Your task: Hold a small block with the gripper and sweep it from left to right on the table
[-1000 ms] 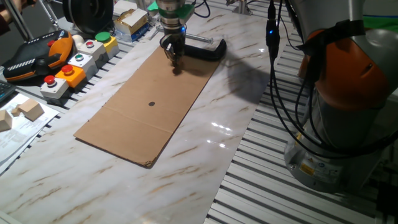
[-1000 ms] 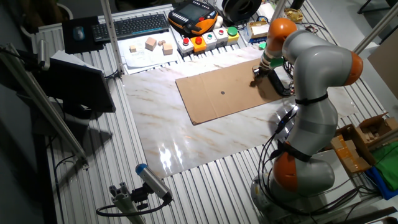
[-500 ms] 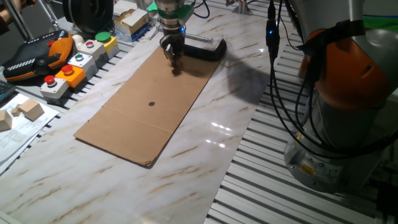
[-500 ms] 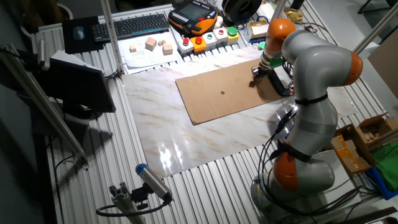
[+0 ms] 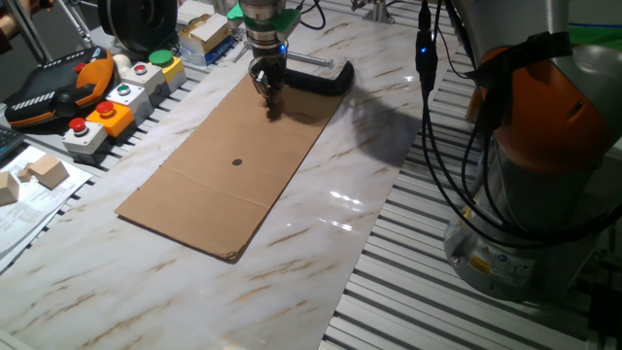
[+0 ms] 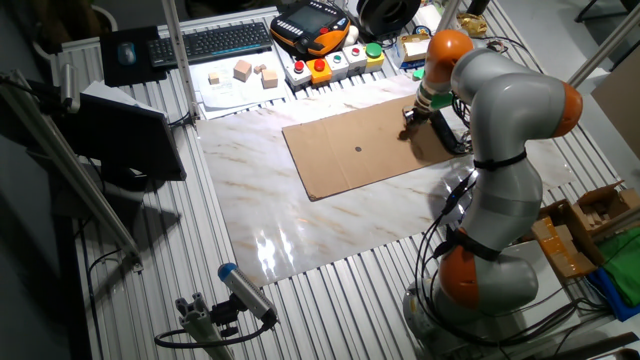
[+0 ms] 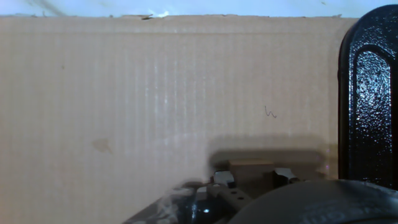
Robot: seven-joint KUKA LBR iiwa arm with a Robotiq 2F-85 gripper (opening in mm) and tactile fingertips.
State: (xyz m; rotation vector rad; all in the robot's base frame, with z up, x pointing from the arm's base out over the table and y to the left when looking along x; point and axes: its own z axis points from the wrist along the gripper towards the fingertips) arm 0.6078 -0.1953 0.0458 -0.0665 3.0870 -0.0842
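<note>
My gripper [image 5: 268, 95] stands low over the far end of the cardboard sheet [image 5: 233, 185] on the table [image 5: 374, 165]; it also shows in the other fixed view [image 6: 408, 127]. In the hand view the gripper [image 7: 251, 177] is shut on the small block [image 7: 250, 168], a tiny brown cube held between the fingertips [image 7: 222, 178] and resting on or just above the cardboard [image 7: 124, 93]. The block is too small to make out in the fixed views.
A black C-clamp [image 5: 319, 78] lies just right of the gripper, and fills the right edge of the hand view [image 7: 370, 106]. A button box [image 5: 117, 97] and a pendant [image 5: 53, 87] stand at the left. Pale wooden blocks [image 6: 243, 70] lie on paper.
The gripper with the block has shifted very slightly away from the far end of the cardboard; nothing else has moved.
</note>
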